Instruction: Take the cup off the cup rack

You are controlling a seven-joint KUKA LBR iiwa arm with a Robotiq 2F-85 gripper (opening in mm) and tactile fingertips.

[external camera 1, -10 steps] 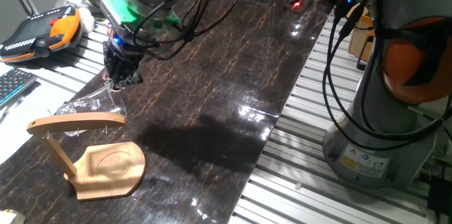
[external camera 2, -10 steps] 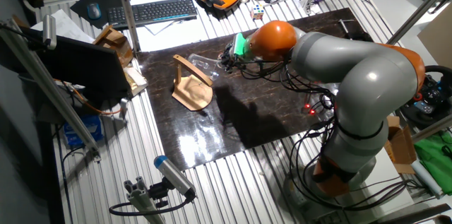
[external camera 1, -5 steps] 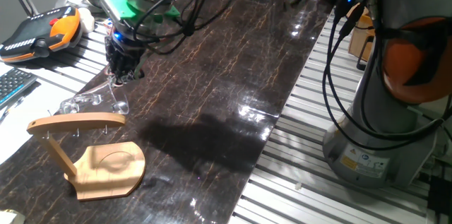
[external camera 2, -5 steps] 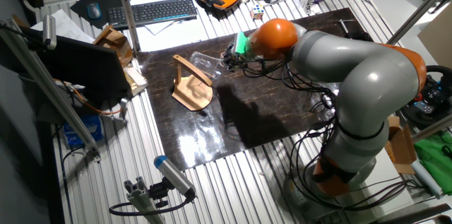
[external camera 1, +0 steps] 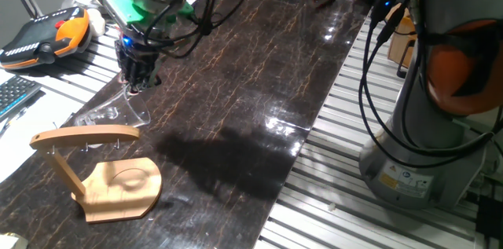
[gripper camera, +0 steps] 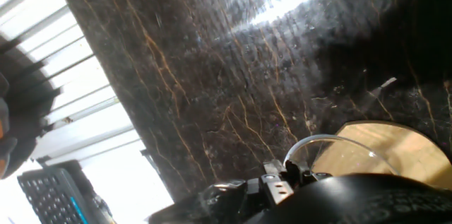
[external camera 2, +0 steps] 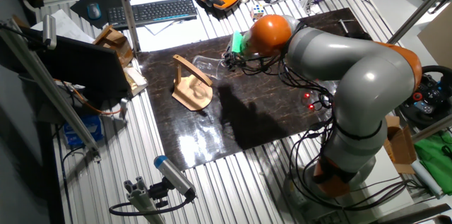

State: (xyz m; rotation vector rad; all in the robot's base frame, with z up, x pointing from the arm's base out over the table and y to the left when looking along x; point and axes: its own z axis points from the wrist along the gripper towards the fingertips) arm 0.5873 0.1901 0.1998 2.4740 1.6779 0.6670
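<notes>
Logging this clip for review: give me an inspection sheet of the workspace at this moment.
Surface: dark marble tabletop, glossy with glare.
Job's things: cup off the cup rack, held tilted beside its top bar.
Clutter: orange pendant, keyboard.
Hand: shut on the cup.
Cables: black bundle hanging from the wrist.
Surroundings: aluminium frame, my own robot base.

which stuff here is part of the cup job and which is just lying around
Part of the job:
- small clear glass cup, held by the gripper
- light wooden cup rack

Lying about:
- orange and black handheld pendant
- black keyboard
- black mouse
</notes>
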